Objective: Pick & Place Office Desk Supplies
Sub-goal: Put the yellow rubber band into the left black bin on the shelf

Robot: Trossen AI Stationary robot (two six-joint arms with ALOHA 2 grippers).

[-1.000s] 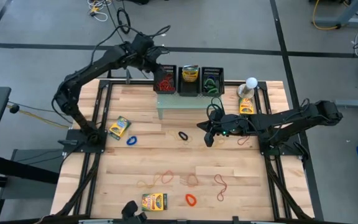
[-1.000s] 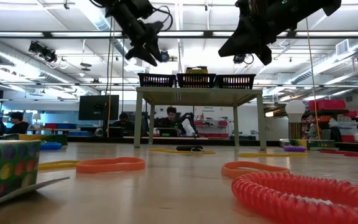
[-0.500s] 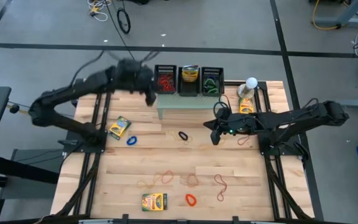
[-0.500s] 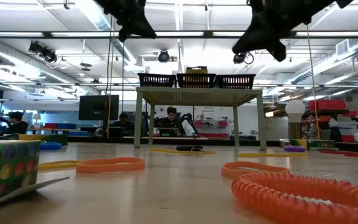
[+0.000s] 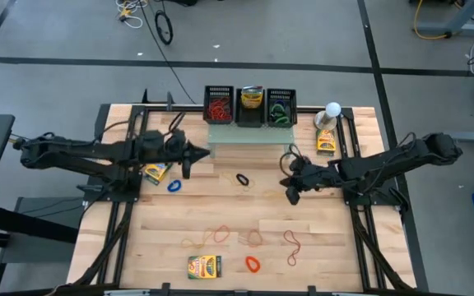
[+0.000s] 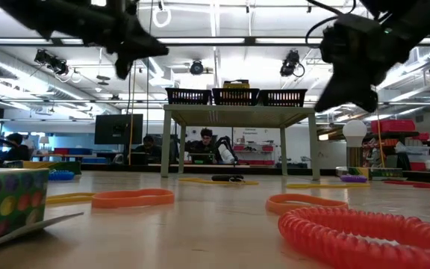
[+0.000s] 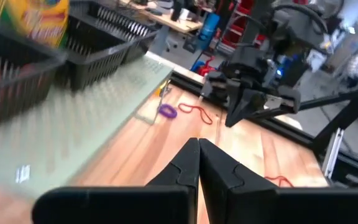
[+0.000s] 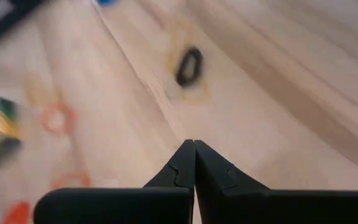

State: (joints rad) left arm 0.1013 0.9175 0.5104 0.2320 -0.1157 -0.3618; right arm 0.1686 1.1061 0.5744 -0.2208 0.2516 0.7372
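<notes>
**deskbot_fan:** Quick rundown — the left gripper (image 5: 189, 156) hangs over the left side of the wooden table (image 5: 327, 255), just in front of the pale green stand (image 5: 245, 136), and its jaws are pressed together with nothing between them. You can see the two dark fingers (image 7: 188, 168) meeting at the tips in the left wrist view.

**bandwatcher:** And the other arm?

**deskbot_fan:** The right gripper (image 5: 292, 194) is out over the middle-right of the table, jaws also closed and empty — same pinched-together look in its own wrist view.

**bandwatcher:** Where's the stuff it's sorting?

**deskbot_fan:** Three black baskets (image 5: 219, 104) sit on the stand at the back: red bands in the left one, a yellow box (image 5: 252, 97) in the middle, green bands in the right. Loose on the table there's a black band (image 5: 242, 178) near the centre, a blue band (image 5: 174, 186) just beside a yellow-and-green box (image 5: 158, 168) under the left arm, another box (image 5: 205, 265) at the front edge, an orange band (image 5: 253, 264) right of it, and a few thin red and orange loops (image 5: 291, 242) between. One more box (image 5: 327, 141) stands at the right, in front of the white ball-topped object (image 5: 332, 109).
</notes>
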